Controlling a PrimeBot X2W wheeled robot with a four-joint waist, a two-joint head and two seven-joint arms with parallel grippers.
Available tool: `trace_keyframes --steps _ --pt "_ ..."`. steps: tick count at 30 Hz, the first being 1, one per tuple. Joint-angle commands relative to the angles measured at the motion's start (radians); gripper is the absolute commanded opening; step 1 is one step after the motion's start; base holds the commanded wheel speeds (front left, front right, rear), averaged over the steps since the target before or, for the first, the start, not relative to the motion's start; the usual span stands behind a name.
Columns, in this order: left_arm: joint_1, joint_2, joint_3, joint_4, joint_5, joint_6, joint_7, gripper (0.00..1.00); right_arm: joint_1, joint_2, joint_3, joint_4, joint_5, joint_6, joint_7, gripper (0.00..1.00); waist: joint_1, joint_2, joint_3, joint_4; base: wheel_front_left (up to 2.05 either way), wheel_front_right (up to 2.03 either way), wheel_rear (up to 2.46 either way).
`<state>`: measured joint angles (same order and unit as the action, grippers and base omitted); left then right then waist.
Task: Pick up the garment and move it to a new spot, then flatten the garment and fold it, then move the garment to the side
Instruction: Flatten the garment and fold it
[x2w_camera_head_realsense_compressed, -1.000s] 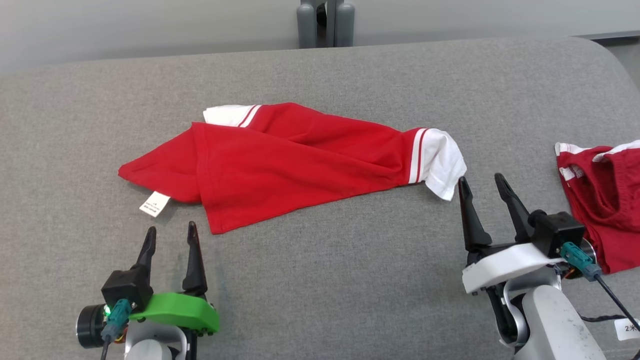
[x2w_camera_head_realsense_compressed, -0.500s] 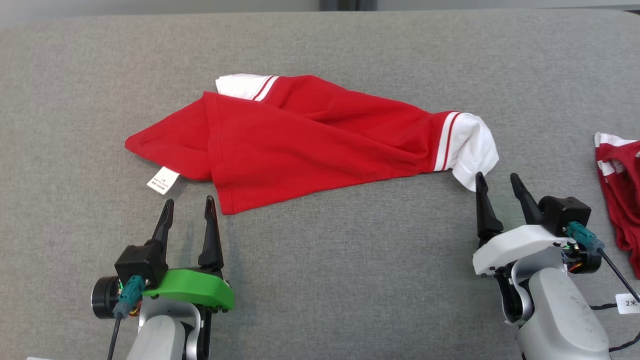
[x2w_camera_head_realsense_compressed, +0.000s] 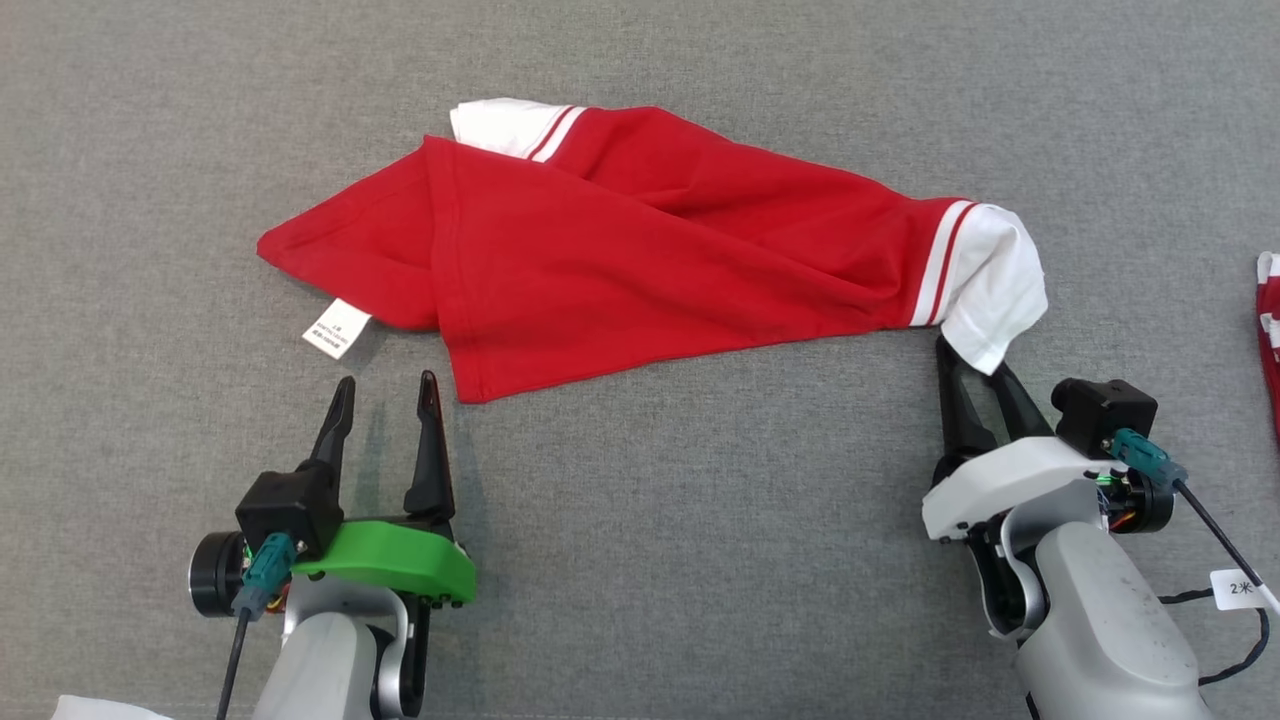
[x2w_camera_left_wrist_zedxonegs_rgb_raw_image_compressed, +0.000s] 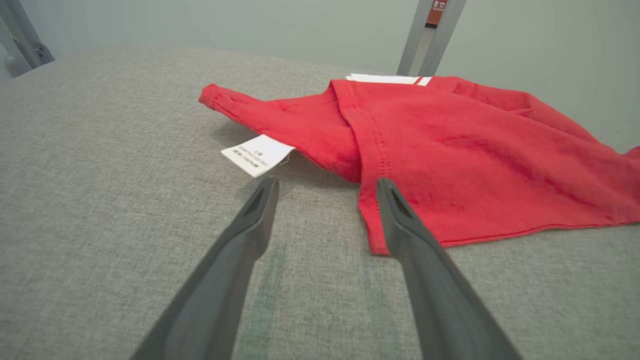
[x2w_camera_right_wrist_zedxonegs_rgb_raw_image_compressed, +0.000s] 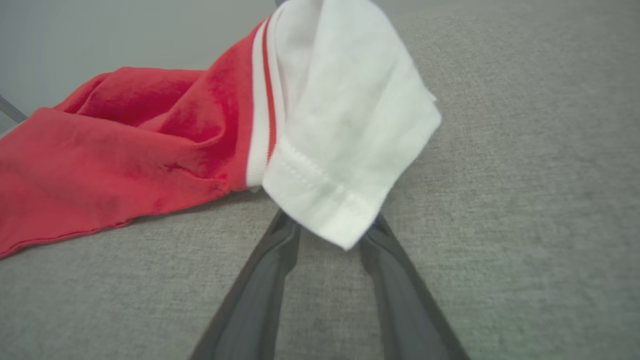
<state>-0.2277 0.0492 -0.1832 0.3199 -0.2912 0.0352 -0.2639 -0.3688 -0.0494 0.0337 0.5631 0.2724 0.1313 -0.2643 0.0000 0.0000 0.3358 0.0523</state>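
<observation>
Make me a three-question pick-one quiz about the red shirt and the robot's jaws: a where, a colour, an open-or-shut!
1. Where is the white label?
A) sticking out from under the shirt's left end
B) between the left jaws
C) atop the shirt

2. What colour is the sleeve end by the right jaws?
A) blue
B) white
C) green

3. How do the left jaws stand?
A) shut on the label
B) shut on the shirt
C) open, empty

Answers: 1 A, it peeks from the red edge; 2 B, plain white sleeve; 3 C, grey surface shows between the fingers.
</observation>
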Motion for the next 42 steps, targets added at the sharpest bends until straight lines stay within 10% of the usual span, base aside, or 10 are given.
trace_keyframes --steps 1,28,30,33,42 --pt "-0.019 0.003 0.001 -0.003 -0.002 -0.003 0.0 1.0 -0.003 -0.003 0.003 0.006 0.003 -0.001 0.0 0.64 0.0 0.0 0.002 0.003 0.0 0.0 0.0" --pt "0.009 0.003 0.029 -0.026 0.032 -0.006 0.0 1.0 0.075 -0.003 -0.001 -0.196 0.066 -0.001 0.0 0.89 0.0 0.0 -0.019 -0.03 0.0 0.0 0.0" --pt "0.007 0.003 0.03 -0.026 0.033 -0.008 0.0 1.0 0.067 -0.003 -0.008 -0.195 0.071 -0.001 0.0 0.7 0.0 0.0 -0.016 -0.028 0.0 0.0 0.0" --pt "0.008 0.003 0.03 -0.025 0.032 -0.009 0.0 1.0 0.057 -0.003 -0.021 -0.187 0.055 -0.001 0.0 0.0 0.0 0.0 -0.014 -0.025 0.0 0.0 0.0" --pt "0.039 0.003 0.041 -0.02 0.022 -0.006 0.0 1.0 0.102 -0.002 -0.078 -0.25 0.032 -0.001 0.0 0.0 0.0 0.0 -0.054 -0.044 0.0 0.0 0.0"
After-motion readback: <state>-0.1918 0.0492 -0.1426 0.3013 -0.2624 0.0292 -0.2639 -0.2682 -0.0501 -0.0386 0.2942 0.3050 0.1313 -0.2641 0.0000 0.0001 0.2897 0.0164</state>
